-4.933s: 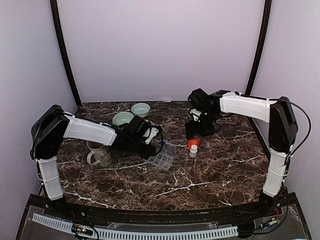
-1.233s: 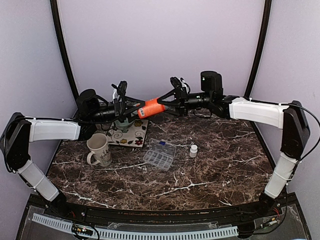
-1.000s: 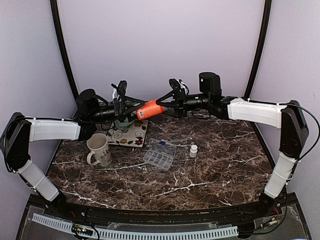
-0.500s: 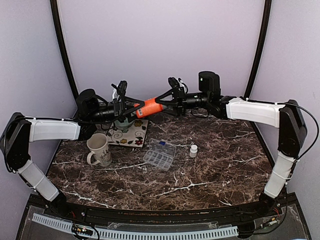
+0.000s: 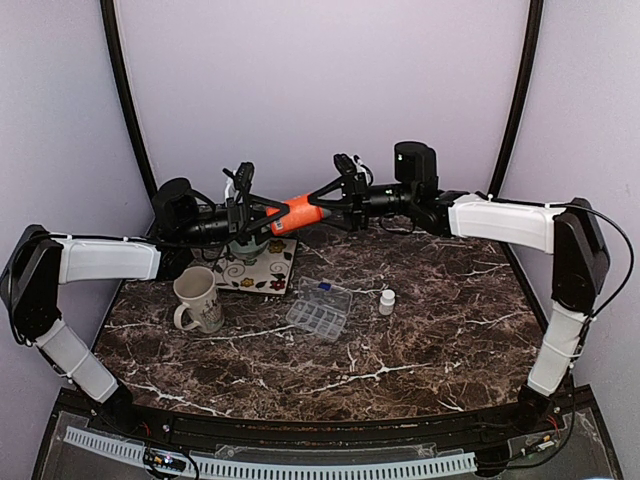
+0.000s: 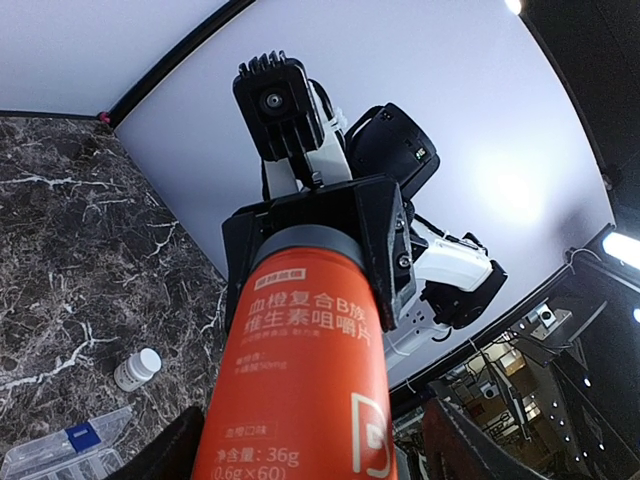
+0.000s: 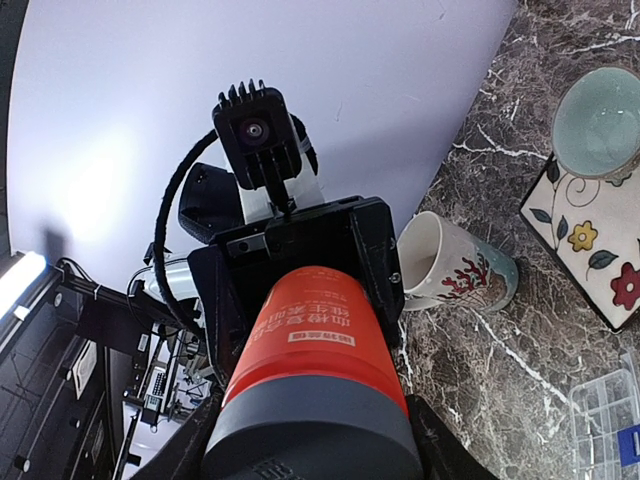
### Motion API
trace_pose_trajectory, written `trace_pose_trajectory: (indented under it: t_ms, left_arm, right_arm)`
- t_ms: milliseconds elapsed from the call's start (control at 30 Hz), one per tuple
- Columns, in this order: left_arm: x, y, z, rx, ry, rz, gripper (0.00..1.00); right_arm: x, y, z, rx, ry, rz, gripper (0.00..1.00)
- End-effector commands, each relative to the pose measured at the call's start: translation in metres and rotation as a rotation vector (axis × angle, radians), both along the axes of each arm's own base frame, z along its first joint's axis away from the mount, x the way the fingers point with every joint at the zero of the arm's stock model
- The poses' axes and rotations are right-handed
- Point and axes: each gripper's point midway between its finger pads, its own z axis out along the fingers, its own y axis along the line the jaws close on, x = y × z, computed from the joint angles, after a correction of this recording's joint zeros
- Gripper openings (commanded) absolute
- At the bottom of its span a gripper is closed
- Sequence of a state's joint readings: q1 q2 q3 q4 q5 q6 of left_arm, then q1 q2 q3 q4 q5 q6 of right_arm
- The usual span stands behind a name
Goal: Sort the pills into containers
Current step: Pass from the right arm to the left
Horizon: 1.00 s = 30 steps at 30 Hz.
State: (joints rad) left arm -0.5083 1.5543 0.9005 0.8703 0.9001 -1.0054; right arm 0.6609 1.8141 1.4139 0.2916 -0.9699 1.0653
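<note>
Lilac backdrop, dark marble bench [image 5: 440, 340]. Both arms high over far side, orange bottle [image 5: 297, 212] nearly level in air between them. Right fingers [image 6: 390, 255] clamped on grey cap end. Left fingers [image 7: 378, 265] set wide either side of base end; cannot tell whether gripping. Clear organiser box [image 5: 319, 310] flat at bench centre, nearer than bottle. Small white bottle [image 5: 387, 301] just right of box. Cream mug [image 5: 198, 299] left. Green bowl [image 7: 600, 120] on floral tile [image 5: 265, 272], far left.
</note>
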Motion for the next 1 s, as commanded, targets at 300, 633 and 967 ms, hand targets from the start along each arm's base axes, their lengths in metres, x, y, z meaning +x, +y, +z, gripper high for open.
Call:
trace_pose_trajectory:
  t_ms: [300, 633, 967]
  left_arm:
    - [0.000, -0.004, 0.009, -0.005, -0.058, -0.009, 0.62]
    - [0.002, -0.006, 0.013, -0.026, -0.068, -0.022, 0.36]
    - [-0.001, -0.005, 0.008, -0.010, -0.068, -0.026, 0.26]
  right_arm:
    - [-0.001, 0.005, 0.020, 0.048, -0.060, 0.014, 0.14]
    - [-0.002, 0.004, 0.011, -0.002, -0.072, 0.011, 0.18]
    - [0.000, -0.002, 0.010, -0.052, -0.120, -0.004, 0.60]
